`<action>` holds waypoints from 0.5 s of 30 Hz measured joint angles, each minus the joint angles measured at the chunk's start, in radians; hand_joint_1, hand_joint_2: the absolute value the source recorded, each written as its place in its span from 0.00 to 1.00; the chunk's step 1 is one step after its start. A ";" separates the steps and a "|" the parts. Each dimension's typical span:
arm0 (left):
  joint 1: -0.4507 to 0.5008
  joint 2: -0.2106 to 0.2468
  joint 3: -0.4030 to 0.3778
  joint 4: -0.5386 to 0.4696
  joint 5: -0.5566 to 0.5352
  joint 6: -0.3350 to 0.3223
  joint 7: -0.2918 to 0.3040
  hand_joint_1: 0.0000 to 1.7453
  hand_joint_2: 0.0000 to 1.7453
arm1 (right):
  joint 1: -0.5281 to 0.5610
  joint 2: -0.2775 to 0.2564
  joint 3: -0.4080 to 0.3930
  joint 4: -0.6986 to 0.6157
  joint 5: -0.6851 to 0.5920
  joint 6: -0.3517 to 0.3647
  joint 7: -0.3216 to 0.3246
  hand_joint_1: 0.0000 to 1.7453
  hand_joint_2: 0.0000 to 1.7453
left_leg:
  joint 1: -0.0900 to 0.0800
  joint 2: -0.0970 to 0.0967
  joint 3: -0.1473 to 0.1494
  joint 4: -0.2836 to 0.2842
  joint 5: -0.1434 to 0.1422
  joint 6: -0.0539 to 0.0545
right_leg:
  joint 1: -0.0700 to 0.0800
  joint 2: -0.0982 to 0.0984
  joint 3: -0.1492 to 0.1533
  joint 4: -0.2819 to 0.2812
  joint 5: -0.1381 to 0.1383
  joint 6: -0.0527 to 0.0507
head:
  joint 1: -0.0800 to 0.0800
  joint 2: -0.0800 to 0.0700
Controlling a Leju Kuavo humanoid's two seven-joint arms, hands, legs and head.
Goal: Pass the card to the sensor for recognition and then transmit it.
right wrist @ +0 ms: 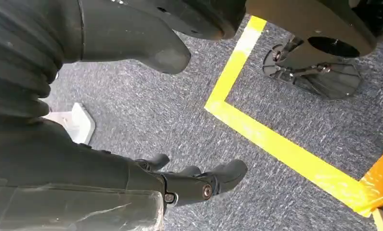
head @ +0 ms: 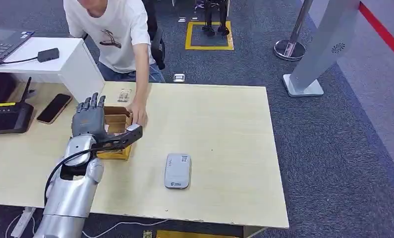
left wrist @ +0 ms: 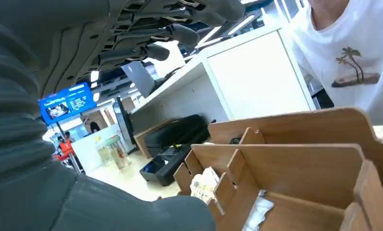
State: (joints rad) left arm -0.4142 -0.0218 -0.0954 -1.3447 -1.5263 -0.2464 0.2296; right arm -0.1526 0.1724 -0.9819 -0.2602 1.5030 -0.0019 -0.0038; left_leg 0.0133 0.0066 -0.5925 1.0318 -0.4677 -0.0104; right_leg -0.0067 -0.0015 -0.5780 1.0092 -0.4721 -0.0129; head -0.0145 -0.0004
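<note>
So you have one wooden slotted holder [head: 116, 130] near the table's [head: 224, 124] far left edge, with crumpled white packets in its slots, and one grey sensor [head: 177, 170] lying apart at mid-table; your left hand [head: 89, 119] hovers over the holder, fingers spread, holding nothing; a person's hand [head: 138, 115] touches the holder; your right hand [right wrist: 179, 185] hangs over carpet, loosely open.

You see light wood bench [head: 224, 148]. Grey sensor [head: 177, 170] lies flat near front edge. Wooden card holder [head: 116, 130] stands left of it. Phone [head: 54, 108] and black device [head: 7, 118] sit at far left. White box [head: 61, 64] rests at back left corner.
</note>
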 joint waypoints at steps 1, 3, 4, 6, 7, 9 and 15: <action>0.008 -0.003 0.000 -0.009 0.000 0.000 0.000 0.00 1.00 | 0.002 0.000 -0.001 0.000 -0.005 -0.002 -0.001 0.00 1.00 | 0.000 0.000 0.000 0.000 0.000 0.000 | 0.000 0.000 0.000 0.000 0.000 0.000 | 0.000 0.000; 0.024 -0.004 0.000 -0.023 0.000 0.000 0.001 0.00 1.00 | 0.003 0.000 -0.002 0.000 -0.005 -0.004 -0.003 0.00 1.00 | 0.000 0.000 0.000 0.000 0.000 0.000 | 0.000 0.000 0.000 0.000 0.000 0.000 | 0.000 0.000; 0.029 -0.004 0.000 -0.030 0.000 0.000 0.001 0.00 1.00 | 0.004 0.000 -0.003 0.000 -0.005 -0.004 -0.004 0.00 1.00 | 0.000 0.000 0.000 0.000 0.000 0.000 | 0.000 0.000 0.000 0.000 0.000 0.000 | 0.000 0.000; 0.035 -0.004 0.000 -0.037 0.000 0.000 0.001 0.00 1.00 | 0.004 0.000 -0.005 0.000 -0.005 -0.004 -0.006 0.00 1.00 | 0.000 0.000 0.000 0.000 0.000 0.000 | 0.000 0.000 0.000 0.000 0.000 0.000 | 0.000 0.000; 0.036 -0.004 0.000 -0.040 0.000 0.000 0.001 0.00 1.00 | 0.004 0.000 -0.005 0.000 -0.005 -0.004 -0.006 0.00 1.00 | 0.000 0.000 0.000 0.000 0.000 0.000 | 0.000 0.000 0.000 0.000 0.000 0.000 | 0.000 0.000; 0.039 -0.004 0.000 -0.045 0.000 0.000 0.001 0.00 1.00 | 0.004 0.000 -0.006 0.000 -0.005 -0.004 -0.007 0.00 1.00 | 0.000 0.000 0.000 0.000 0.000 0.000 | 0.000 0.000 0.000 0.000 0.000 0.000 | 0.000 0.000; 0.041 -0.004 0.000 -0.050 0.000 0.000 0.001 0.00 1.00 | 0.005 0.000 -0.006 0.000 -0.005 -0.004 -0.008 0.00 1.00 | 0.000 0.000 0.000 0.000 0.000 0.000 | 0.000 0.000 0.000 0.000 0.000 0.000 | 0.000 0.000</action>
State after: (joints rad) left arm -0.3727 -0.0256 -0.0954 -1.3951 -1.5263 -0.2468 0.2308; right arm -0.1479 0.1724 -0.9880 -0.2602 1.4977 -0.0061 -0.0114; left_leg 0.0133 0.0065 -0.5927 1.0318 -0.4679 -0.0107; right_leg -0.0067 -0.0015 -0.5784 1.0091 -0.4721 -0.0129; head -0.0145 -0.0004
